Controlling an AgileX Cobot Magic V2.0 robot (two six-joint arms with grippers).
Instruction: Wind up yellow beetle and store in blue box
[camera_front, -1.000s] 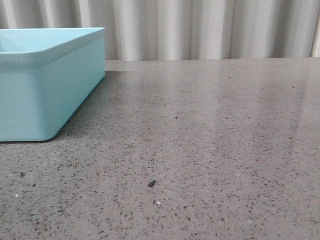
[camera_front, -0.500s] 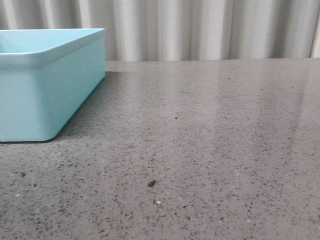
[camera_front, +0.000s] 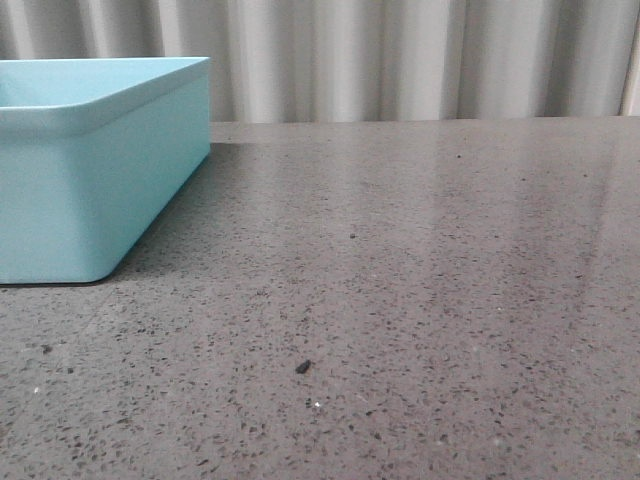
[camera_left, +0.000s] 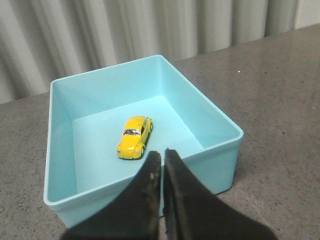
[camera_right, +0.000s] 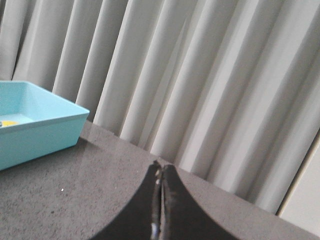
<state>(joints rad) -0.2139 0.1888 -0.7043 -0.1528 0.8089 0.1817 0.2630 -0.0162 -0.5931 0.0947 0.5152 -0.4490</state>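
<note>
**Beetle inside the box, both tools closed and empty**

The yellow beetle (camera_left: 134, 144) sits on the floor of the blue box (camera_left: 210, 157), near its middle. The left tool (camera_left: 162, 156) hangs above the box's near rim, fingers together, holding nothing. The right tool (camera_right: 160, 169) is closed too, over the speckled worktop (camera_front: 420, 280) beside the box.

Glossy beetle (camera_left: 134, 143); smooth plastic box (camera_left: 220, 165).

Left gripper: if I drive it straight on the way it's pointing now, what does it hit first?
Most likely the blue box: the left gripper, jaws nearly closed and empty, points at its near rim. Slightly higher, it would clear the rim and reach the floor near the yellow beetle. Depth is hard to judge.
</note>
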